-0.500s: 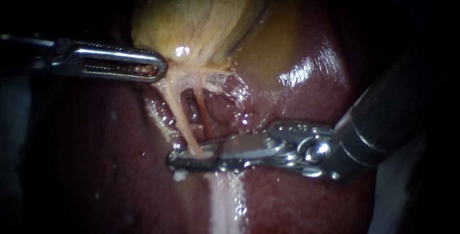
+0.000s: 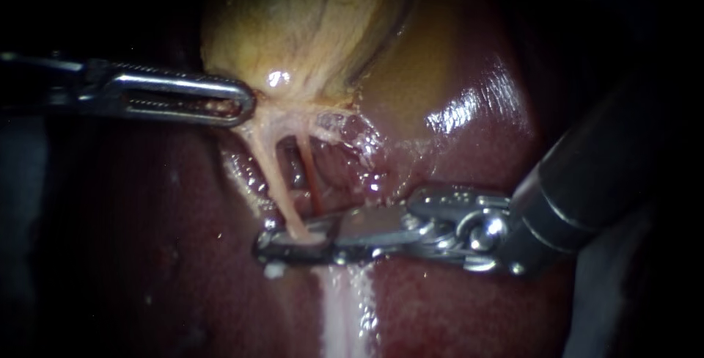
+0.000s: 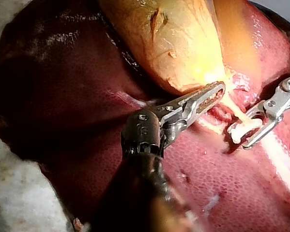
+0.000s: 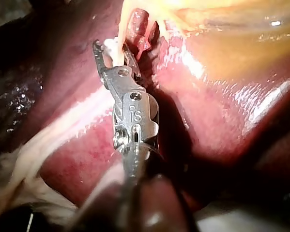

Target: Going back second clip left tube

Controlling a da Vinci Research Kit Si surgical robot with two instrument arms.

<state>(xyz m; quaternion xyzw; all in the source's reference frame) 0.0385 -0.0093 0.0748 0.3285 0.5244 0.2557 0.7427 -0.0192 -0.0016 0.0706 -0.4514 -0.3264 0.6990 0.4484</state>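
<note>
Straddling the left tube (image 2: 277,182) low down, close against the liver (image 2: 455,299).
Jaws of right instrument (image 2: 282,244) gape around it; left instrument (image 2: 242,105) clamps the gallbladder (image 2: 308,28) at its neck, likely to tension and expose the tube.

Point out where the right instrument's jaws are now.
Endoscope view, lower centre: the right instrument comes in from the right, its open jaws astride the left tube low down, over the liver.
</note>
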